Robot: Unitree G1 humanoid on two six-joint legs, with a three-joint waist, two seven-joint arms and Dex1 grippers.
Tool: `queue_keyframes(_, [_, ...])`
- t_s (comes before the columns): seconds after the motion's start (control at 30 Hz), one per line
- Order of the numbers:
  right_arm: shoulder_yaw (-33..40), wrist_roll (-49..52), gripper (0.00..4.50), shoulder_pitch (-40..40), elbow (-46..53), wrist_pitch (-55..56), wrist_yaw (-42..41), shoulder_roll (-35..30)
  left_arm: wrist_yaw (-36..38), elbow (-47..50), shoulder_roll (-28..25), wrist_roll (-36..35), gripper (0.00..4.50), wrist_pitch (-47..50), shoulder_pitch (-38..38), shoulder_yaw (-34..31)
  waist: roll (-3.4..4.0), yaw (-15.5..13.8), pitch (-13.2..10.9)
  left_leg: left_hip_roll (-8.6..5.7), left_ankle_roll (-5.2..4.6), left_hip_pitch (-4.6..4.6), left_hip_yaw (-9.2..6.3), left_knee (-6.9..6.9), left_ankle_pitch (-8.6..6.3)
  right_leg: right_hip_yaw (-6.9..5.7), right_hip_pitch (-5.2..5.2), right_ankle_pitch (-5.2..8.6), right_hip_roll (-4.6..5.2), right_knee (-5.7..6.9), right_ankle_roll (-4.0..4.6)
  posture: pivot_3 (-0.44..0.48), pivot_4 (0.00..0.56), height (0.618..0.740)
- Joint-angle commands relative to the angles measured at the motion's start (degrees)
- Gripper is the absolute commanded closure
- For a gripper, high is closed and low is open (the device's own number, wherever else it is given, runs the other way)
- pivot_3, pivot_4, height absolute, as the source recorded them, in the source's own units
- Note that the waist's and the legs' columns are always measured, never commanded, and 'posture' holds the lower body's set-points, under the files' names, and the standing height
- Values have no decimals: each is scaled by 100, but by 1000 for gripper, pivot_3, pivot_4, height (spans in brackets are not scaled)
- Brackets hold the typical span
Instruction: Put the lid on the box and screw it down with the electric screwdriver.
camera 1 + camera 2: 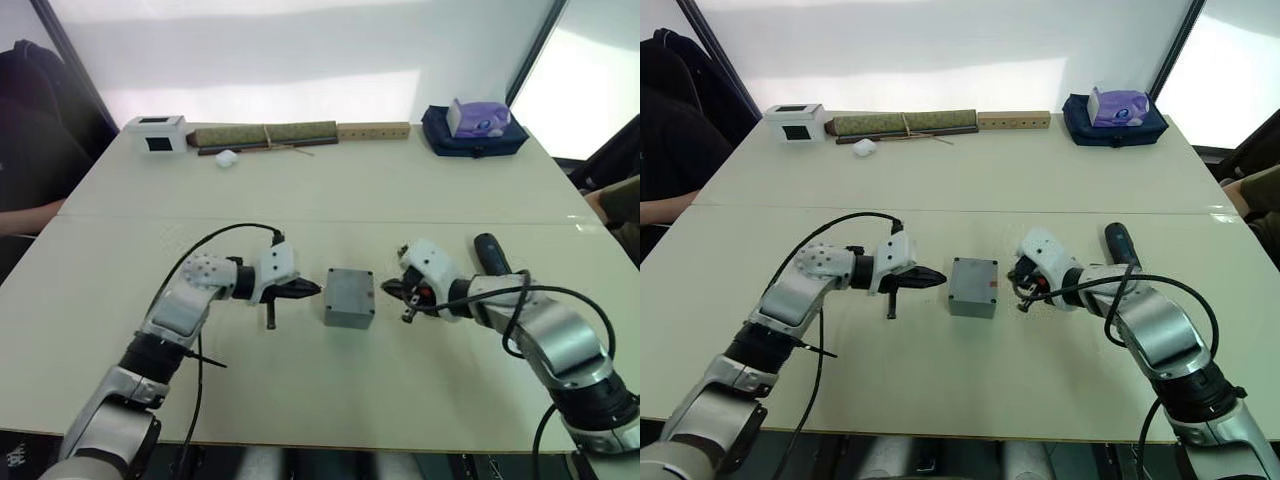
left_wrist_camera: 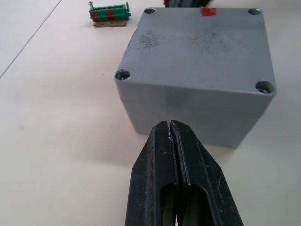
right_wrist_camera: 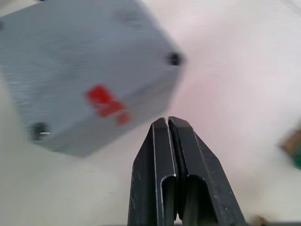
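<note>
Box sits mid-frame between left gripper and right gripper, both jaws clenched empty.

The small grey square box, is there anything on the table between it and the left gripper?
Nothing: in the left wrist view, bare table separates the shut left gripper from the small grey square box.

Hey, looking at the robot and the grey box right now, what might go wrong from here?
1. The box sits loose between the left gripper and the right gripper, both with jaws shut; a nudge could slide it.
2. The electric screwdriver lies behind the right forearm; swinging back might knock it.
3. A small green part lies near the box and could get swept away.
</note>
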State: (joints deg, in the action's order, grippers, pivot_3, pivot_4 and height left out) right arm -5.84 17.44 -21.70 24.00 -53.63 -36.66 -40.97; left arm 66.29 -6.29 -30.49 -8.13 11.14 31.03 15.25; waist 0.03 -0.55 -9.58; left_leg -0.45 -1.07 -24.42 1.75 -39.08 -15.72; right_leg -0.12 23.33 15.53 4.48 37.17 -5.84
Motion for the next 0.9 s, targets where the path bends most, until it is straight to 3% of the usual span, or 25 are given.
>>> queue_keyframes(0.03, [365,-306,4481,-114,-233,443,455,130,107,725,-212,-423,4500,326,-57,-360,0,8,0,1,0,0,0,0,0,0,0,0,0,-1,0,0,150,740])
queue_keyframes(0.13, [558,-348,3677,-287,-741,629,697,392,-3,1111,-306,-655,4500,648,-17,-574,0,9,0,0,0,1,1,0,0,1,-1,0,1,0,0,0,150,740])
queue_keyframes(0.33, [457,-486,1275,-736,-1854,918,852,842,-344,1545,-322,-913,4500,1128,311,-855,-1,7,-1,0,0,0,1,0,0,0,-1,0,-14,0,0,0,150,740])
queue_keyframes(0.63, [588,-609,1275,-1333,-3076,1043,1084,1228,-546,1652,-206,-953,4500,1293,467,-730,-1,37,-1,3,1,1,2,0,1,1,-1,0,-24,1,-1,0,150,740])
queue_keyframes(0.9, [620,-579,1275,-1415,-3251,1062,1022,1276,-570,1679,-180,-949,4500,1298,468,-693,0,47,-1,5,1,0,2,0,1,2,-1,0,-27,1,-1,0,150,740])
